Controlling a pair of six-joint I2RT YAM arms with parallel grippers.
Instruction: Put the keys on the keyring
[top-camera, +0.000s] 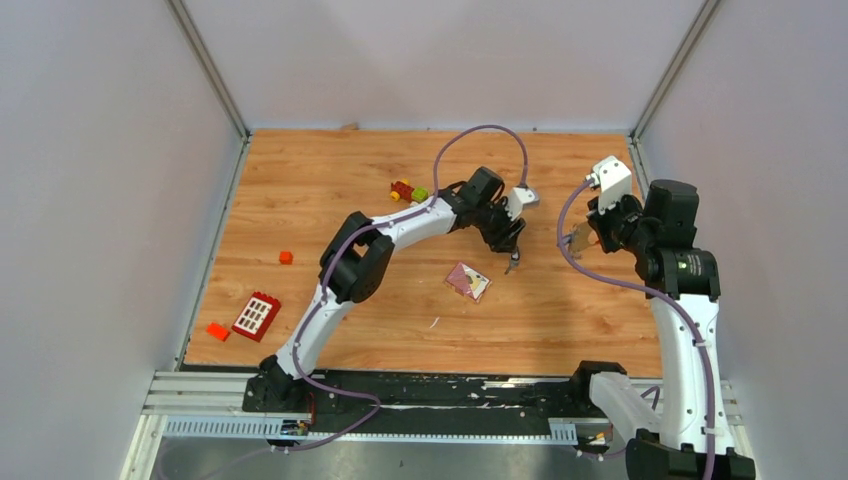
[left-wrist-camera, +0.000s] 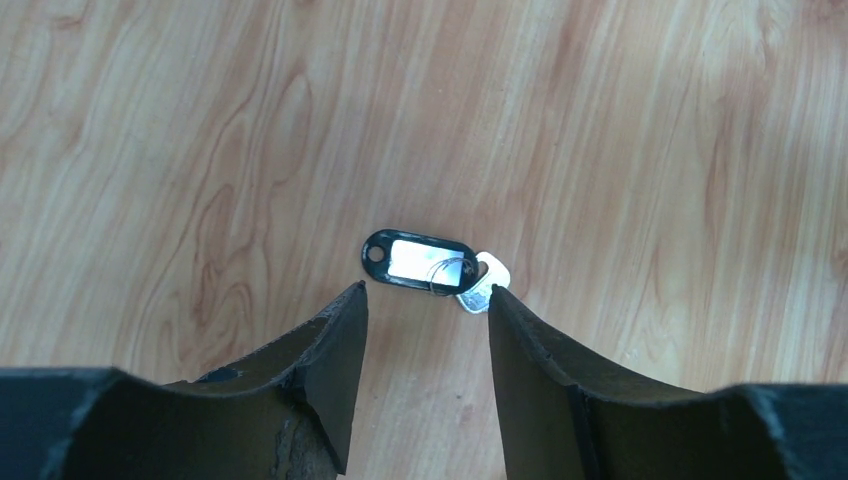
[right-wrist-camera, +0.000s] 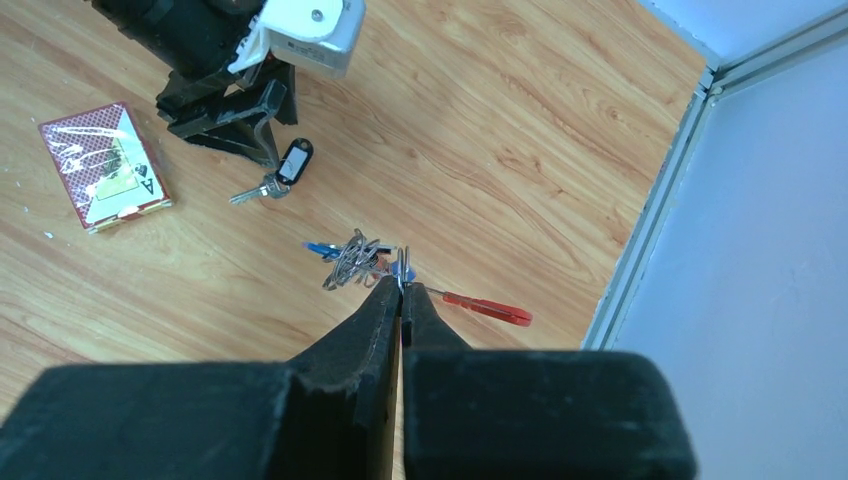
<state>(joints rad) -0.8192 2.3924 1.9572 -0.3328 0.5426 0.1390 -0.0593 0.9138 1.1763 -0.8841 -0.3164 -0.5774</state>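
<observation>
From above, a wood-grain tabletop (top-camera: 300, 180) sits boxed in by pale grey walls (top-camera: 100, 150), with a metal rail (top-camera: 400, 405) along its near edge. The left gripper (top-camera: 510, 245) hangs right of centre over a black-tagged key (top-camera: 512, 265), which is only a dark speck here. The right gripper (top-camera: 578, 240) is near the right edge, and what it holds is too small to read.

In the left wrist view the left gripper's fingers (left-wrist-camera: 335, 350) stand apart, gripping nothing. The black-tagged key lies flat on the wood just beyond their tips, its blade partly hidden behind the right finger.

In the right wrist view the right gripper (right-wrist-camera: 402, 290) is pinched on the keyring (right-wrist-camera: 402, 265), held above the tabletop near the right edge. A red fob (right-wrist-camera: 488, 308) sticks out on one side. On the other side is a tangle of wire and blue that is hard to make out.
</observation>
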